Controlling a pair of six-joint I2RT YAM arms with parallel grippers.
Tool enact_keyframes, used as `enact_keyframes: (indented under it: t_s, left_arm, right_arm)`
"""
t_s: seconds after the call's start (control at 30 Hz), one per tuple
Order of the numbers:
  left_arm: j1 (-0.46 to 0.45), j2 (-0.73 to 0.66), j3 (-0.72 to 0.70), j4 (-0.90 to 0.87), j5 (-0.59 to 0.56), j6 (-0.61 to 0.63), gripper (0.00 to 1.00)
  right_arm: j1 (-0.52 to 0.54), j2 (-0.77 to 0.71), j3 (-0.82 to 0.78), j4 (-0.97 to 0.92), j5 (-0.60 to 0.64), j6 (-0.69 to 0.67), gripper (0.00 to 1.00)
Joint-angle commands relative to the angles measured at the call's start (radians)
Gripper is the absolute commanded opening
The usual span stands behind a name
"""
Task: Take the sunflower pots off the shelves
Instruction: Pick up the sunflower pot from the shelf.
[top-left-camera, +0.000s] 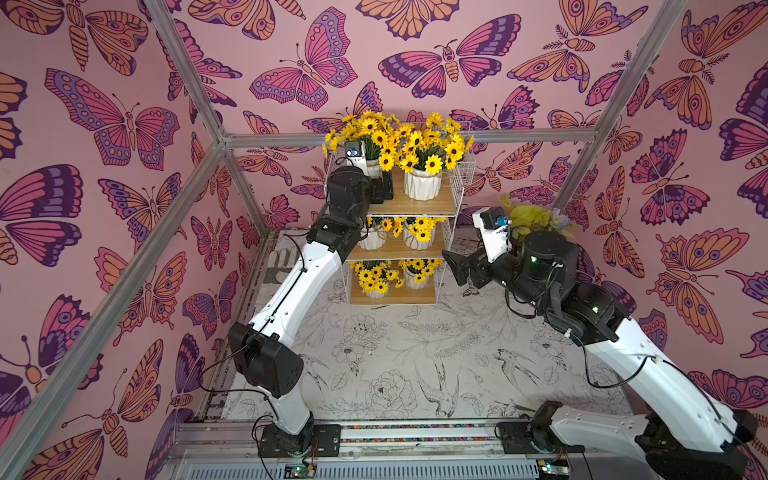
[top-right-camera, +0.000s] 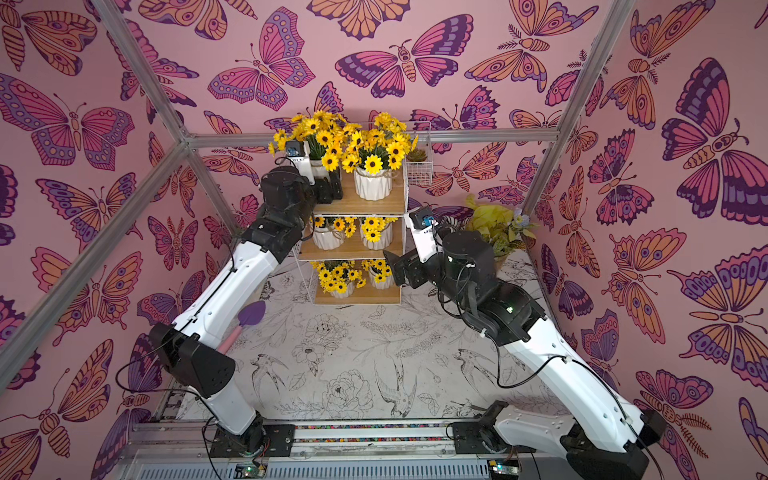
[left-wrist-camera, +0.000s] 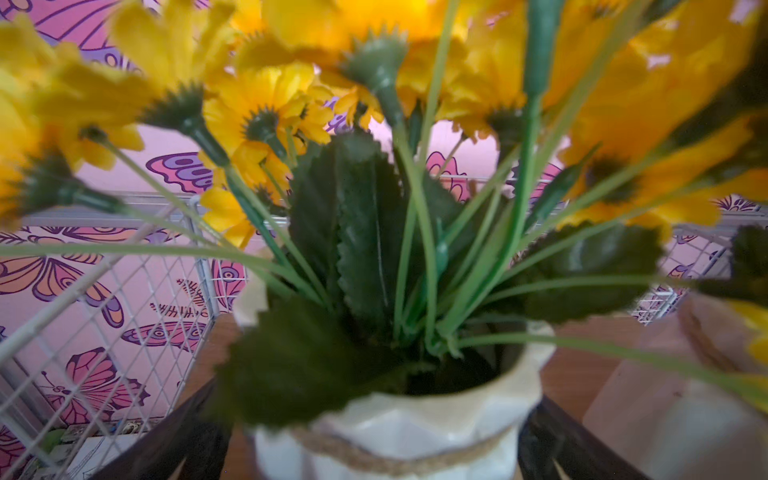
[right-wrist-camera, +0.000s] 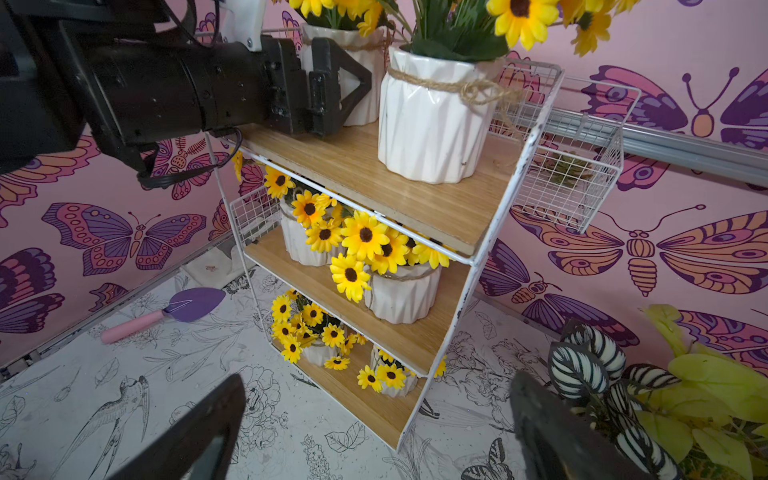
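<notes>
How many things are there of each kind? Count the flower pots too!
sunflower pots: 6
shelves: 1
wire basket with a succulent: 1
big leafy plant: 1
purple trowel: 1
Total: 10

Left arm and right arm: white moulded shells, black joint housings, black cables clipped alongside. Left pincer, right pincer: black. Green lights noted on right arm joints.

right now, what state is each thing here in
white wire and wood three-tier shelves: upright, fully loaded
six white ribbed sunflower pots: two per tier, none removed
left gripper: straddling a top-tier pot, open
right gripper: open, empty, beside the shelves
purple trowel with pink handle: lying flat
small white wire basket: hanging on the shelves' side
</notes>
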Motion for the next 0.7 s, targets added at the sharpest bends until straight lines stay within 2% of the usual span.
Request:
enact_keyframes:
  t_s: [0.0,0.23,0.5,0.67]
  left_arm:
    - [0.011,0.043,0.019,-0.015,0.02,-0.029,1.0]
    - [0.017,0.076,0.037,0.005,0.031,-0.031,0.99]
    - [0.019,0.059,0.017,0.018,0.061,-0.024,0.63]
    - [0.019,0.02,-0.035,0.035,0.088,-0.027,0.54]
  right_arm:
    - [0.005,0.006,-0.013,0.004,-0.018,0.008,0.99]
    - [0.005,0.003,-0.026,-0.001,-0.016,0.015,0.99]
    - [0.005,-0.001,-0.047,0.007,-0.012,0.024,0.99]
    - [0.006,-0.002,-0.056,0.011,-0.004,0.021,0.99]
